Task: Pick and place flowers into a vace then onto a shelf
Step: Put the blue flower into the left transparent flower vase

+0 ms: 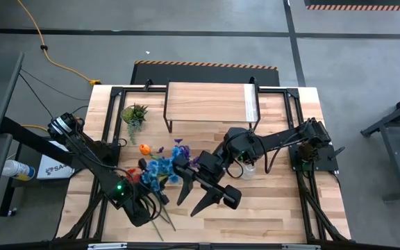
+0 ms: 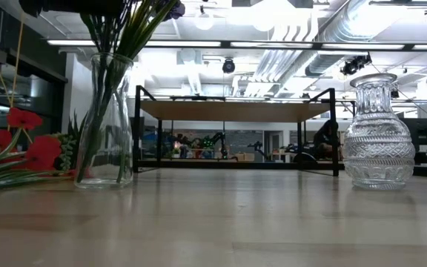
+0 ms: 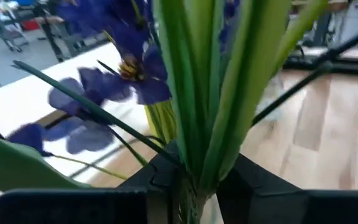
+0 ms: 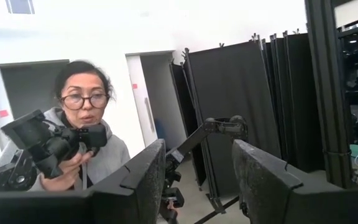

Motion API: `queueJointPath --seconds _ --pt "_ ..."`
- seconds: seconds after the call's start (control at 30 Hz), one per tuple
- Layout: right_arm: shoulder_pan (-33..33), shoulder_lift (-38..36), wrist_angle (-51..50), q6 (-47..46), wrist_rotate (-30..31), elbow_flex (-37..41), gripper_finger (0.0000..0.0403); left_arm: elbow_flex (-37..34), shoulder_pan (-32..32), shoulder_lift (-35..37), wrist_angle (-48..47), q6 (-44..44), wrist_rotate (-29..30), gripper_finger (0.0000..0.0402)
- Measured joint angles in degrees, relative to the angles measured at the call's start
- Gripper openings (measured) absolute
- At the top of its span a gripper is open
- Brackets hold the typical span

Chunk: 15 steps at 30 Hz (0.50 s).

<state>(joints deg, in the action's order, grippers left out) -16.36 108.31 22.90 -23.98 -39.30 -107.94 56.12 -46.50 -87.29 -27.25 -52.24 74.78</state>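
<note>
A bunch of flowers with green stems and blue blooms (image 1: 162,167) (image 3: 129,81) is in my left gripper (image 1: 146,201) (image 3: 194,180), which is shut on the stems. In the low view these stems (image 2: 113,44) run down into a plain clear glass vase (image 2: 106,126) standing on the table. Red flowers (image 2: 13,141) lie on the table beside that vase, and an orange bloom (image 1: 144,148) shows near the blue ones. My right gripper (image 1: 194,196) (image 4: 197,180) is open above the table, right of the flowers, and touches nothing. The shelf (image 1: 210,103) (image 2: 236,111) stands at the far side. My left gripper pinches a bundle of several green stems (image 3: 197,155) between its two fingers, which lie across the stems. The blooms spread out beyond the fingers. The stems' lower part stands in the clear vase (image 2: 102,96), roughly upright.
A cut-glass vase (image 1: 247,167) (image 2: 376,133) stands under my right arm, right of the flowers. A small spiky green plant (image 1: 135,114) sits left of the shelf. A person holding a black control arm shows beyond the table's near side. Bare tabletop (image 1: 269,208) lies at near right.
</note>
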Motion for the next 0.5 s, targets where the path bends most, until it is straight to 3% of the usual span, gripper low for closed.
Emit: queueJointPath --seconds 0.5 --pt "0.0 0.0 -0.02 -0.07 -1.19 0.0 0.0179 0.0 -0.02 4.28 -8.15 0.73 -9.57 0.009"
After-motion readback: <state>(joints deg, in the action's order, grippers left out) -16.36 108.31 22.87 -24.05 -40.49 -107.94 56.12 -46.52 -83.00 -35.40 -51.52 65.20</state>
